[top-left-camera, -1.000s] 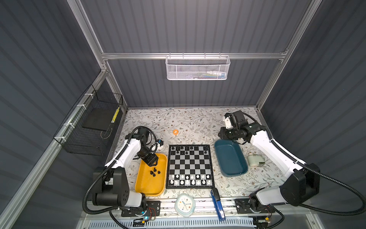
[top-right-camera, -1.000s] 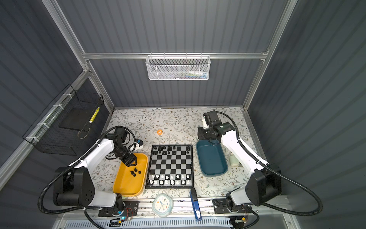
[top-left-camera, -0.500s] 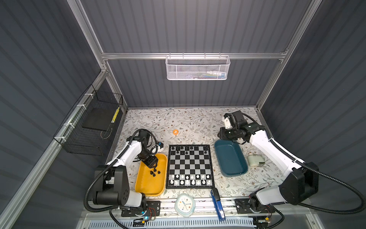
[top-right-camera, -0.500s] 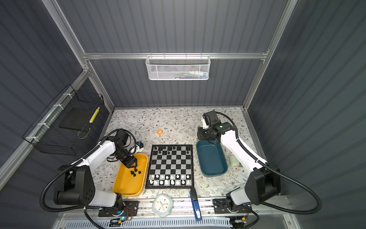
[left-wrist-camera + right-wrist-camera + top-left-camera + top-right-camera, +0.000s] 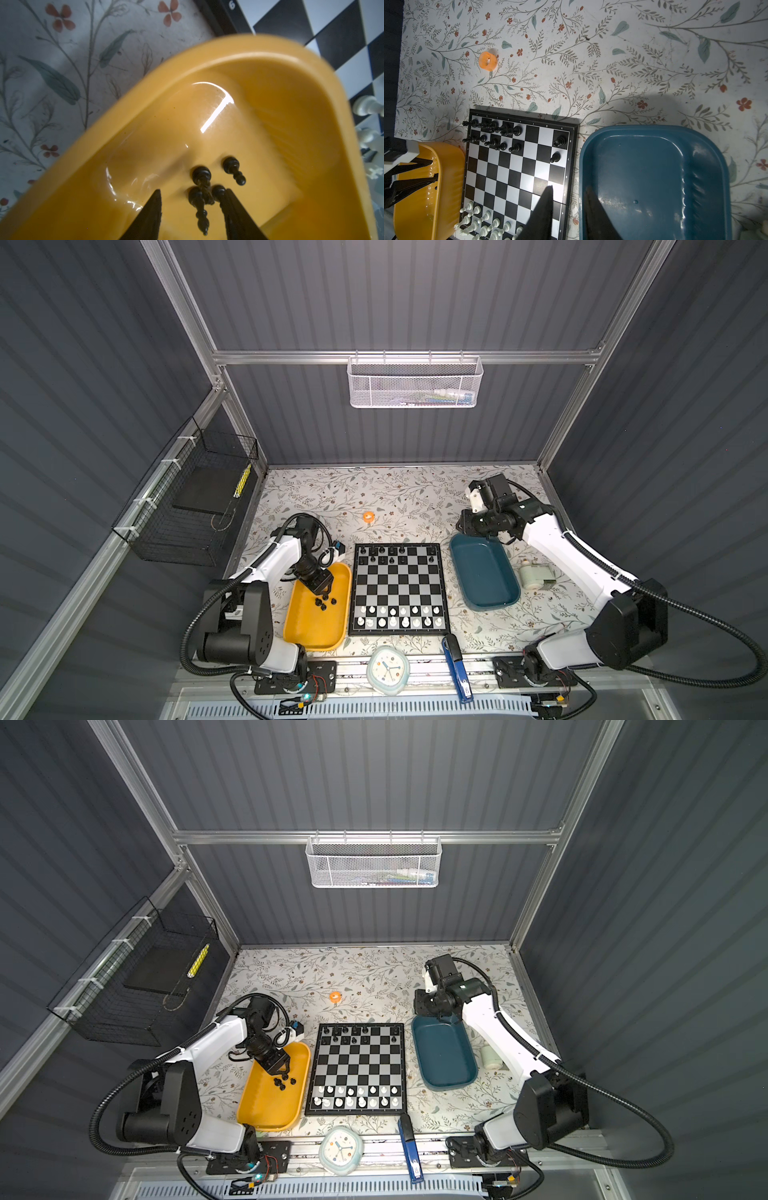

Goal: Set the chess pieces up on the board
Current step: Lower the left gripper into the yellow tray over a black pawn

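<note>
At far left, down in the yellow tray [image 5: 309, 635]: left hand [image 5: 193, 192], fingers spread either side of a lying black chessman [image 5: 199, 205], a few more loose black ones just beside it, nothing pinched. Next, flat on the floral surface [image 5: 374, 493] between the two trays: the board [image 5: 399, 585], black pieces [image 5: 382, 553] partly filling its far two rows, white pieces [image 5: 399, 616] lined along the near two. At right, above the far end of the teal tray [image 5: 486, 576]: right hand [image 5: 569, 189], fingers slightly apart, empty.
</note>
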Motion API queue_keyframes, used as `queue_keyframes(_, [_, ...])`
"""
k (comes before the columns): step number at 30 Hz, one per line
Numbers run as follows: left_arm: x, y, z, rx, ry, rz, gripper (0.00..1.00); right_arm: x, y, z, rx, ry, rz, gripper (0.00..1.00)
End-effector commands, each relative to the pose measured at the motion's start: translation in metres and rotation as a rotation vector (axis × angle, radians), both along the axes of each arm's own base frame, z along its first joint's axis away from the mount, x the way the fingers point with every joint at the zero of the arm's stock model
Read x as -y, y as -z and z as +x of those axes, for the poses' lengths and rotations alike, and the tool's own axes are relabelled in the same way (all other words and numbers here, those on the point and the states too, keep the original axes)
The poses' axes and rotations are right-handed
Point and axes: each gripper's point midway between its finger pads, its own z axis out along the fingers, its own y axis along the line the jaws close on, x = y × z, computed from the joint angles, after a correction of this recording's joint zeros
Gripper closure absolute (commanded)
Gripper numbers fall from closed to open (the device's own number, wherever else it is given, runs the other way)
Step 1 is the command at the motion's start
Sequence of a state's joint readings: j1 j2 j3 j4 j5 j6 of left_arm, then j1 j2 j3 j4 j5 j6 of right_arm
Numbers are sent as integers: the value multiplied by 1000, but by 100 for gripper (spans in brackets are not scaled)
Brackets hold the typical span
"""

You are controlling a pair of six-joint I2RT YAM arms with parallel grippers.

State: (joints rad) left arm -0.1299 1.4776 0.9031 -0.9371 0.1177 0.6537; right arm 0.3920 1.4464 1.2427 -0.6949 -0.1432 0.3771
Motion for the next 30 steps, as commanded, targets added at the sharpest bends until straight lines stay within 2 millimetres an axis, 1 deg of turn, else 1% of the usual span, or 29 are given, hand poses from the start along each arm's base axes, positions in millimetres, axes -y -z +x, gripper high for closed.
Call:
queue_keyframes(1, [-1,5,-6,-27,-2,19,51,0,4,-1,-8,-2,6,71])
queue_keyframes(8, [-3,10,-10,-34,5,50,54,-1,9,-2,-17,-9,5,71])
queue_keyframes(10, [-3,10,-10,-36,6,54,59,-1,11,-2,-19,-12,7,71])
queue_keyframes(23, [-1,13,-13,-45,14,72,59,-2,13,-2,-21,-16,8,71])
queue_keyframes(30, [-3,16,-15,-47,15,89,64,-2,15,-2,-24,-20,9,71])
